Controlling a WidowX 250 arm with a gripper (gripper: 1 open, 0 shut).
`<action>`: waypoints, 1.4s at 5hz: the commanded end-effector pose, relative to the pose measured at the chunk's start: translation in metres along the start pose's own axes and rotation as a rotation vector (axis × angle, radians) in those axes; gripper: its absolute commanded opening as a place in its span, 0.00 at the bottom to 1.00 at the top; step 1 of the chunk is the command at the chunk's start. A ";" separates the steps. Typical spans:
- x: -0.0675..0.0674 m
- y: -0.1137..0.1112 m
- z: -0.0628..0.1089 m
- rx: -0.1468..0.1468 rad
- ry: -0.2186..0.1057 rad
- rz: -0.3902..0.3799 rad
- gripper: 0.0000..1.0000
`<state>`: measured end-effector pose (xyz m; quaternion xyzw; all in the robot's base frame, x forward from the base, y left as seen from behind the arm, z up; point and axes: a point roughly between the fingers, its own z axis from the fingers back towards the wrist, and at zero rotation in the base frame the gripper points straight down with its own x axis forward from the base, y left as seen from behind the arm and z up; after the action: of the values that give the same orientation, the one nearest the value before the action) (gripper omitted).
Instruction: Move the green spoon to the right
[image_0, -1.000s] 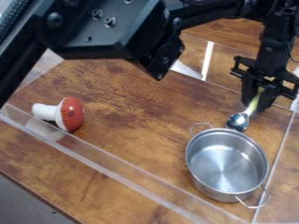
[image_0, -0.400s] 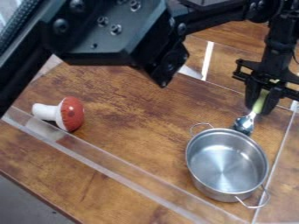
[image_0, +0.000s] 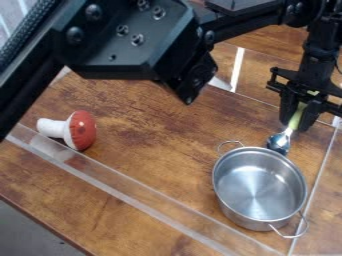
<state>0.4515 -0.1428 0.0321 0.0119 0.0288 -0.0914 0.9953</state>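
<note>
The green spoon (image_0: 286, 130) stands nearly upright at the right side of the table, its silver bowl down on the wood just behind the steel pot's rim. Its yellow-green handle runs up between the black fingers of my gripper (image_0: 297, 108), which points straight down and is shut on it. Most of the handle is hidden by the fingers.
A round steel pot (image_0: 259, 186) sits at the front right, close below the spoon. A red-capped white mushroom toy (image_0: 70, 129) lies at the left. A clear plastic wall (image_0: 120, 180) rims the wooden table. The black arm body (image_0: 134, 40) fills the upper left.
The spoon's bowl has shifted slightly to the right, closer to the pot's far rim. The gripper stays shut on the handle, and the black arm body looms a little larger in view.
</note>
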 end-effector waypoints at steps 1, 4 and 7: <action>-0.006 0.024 -0.014 0.017 0.041 -0.010 0.00; -0.020 0.046 -0.010 0.003 0.075 -0.002 1.00; -0.038 0.069 0.031 -0.011 0.041 0.000 1.00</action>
<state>0.4217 -0.0751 0.0299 0.0102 0.0944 -0.0941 0.9910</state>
